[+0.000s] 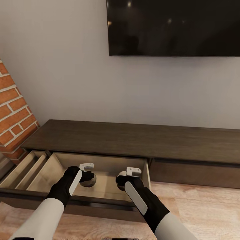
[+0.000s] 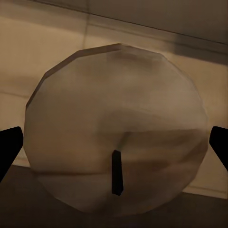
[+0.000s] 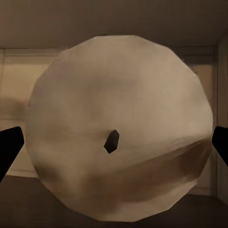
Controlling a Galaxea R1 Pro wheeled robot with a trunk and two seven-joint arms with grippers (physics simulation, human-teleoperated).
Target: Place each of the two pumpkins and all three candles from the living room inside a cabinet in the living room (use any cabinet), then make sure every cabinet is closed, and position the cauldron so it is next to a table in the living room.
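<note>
Both arms hang over the cabinet's point(image 1: 133, 140) open drawer point(image 1: 100, 186), the left gripper point(image 1: 87, 173) and right gripper point(image 1: 128, 178) each clenched around a candle, one at left point(image 2: 114, 128) and one at right point(image 3: 118, 128), at its curved sides; the candles look light, stiff and probably slick, with the TV point(image 1: 173, 26) at twelve o'clock.

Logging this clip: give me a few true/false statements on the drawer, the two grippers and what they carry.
1. The cabinet has a drawer pulled open. True.
2. The left gripper holds a pumpkin. False: a cream candle sits between its jaws.
3. The right gripper is over the open drawer with a candle. True.
4. The right-hand drawer front is open too. False: it sits flush and closed.
5. A TV hangs on the wall above the cabinet. True.
</note>
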